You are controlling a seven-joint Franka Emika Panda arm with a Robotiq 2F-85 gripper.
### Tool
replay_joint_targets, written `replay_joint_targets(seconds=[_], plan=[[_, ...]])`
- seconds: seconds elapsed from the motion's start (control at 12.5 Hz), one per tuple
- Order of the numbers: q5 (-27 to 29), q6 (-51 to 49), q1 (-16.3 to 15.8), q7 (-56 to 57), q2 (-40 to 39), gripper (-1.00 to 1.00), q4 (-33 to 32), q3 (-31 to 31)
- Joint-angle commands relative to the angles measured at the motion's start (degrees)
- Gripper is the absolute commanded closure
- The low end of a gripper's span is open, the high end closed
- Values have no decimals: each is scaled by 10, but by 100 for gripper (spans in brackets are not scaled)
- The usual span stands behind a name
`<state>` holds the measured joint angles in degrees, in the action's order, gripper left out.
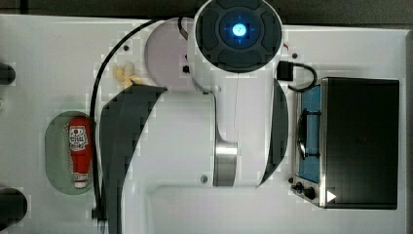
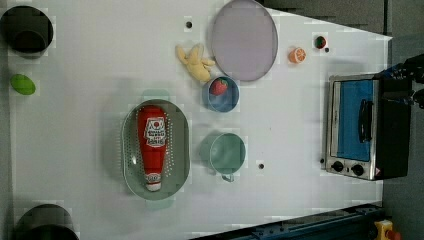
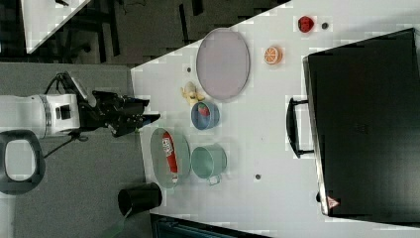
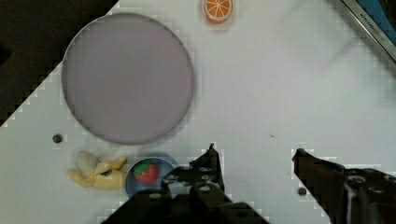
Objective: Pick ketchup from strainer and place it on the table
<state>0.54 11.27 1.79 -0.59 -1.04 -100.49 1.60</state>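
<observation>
- The ketchup lies flat on its side inside the strainer, which sits on the white worktop towards the left view's left; a green cup stands just beside the strainer on the left view's right.
- The pincer hangs released and empty, its two dark fingers standing well apart, high above the worktop; in the wrist view it looks down on the lilac plate and the blue bowl with a strawberry, not on the bottle.
- The bottle's long axis runs along the strainer's own long axis. In the left view its white cap points to the bottom edge and its broad base to the top edge; the label faces up.
- Likely trouble: the bottle is round and smooth, so a grip taken along its length, or near the tapering cap end, could let it roll or squirt out of the fingers.
- The strainer's raised rim sits close along both sides of the bottle; fingers descending too wide could strike it and drag or tip the strainer.
- On the way across, the arm must clear the blue bowl and the green cup, or it may knock them.
</observation>
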Motion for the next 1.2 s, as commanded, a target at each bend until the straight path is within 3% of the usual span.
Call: replay_joint_targets(seconds=[0.08, 0.24, 0.64, 1.2], plan=[[7, -93, 54, -32, 137, -58, -80, 59], [11, -80, 49, -32, 132, -99, -80, 79], [13, -10, 28, -32, 92, -100, -80, 199], [12, 74, 24, -32, -12, -100, -94, 384]])
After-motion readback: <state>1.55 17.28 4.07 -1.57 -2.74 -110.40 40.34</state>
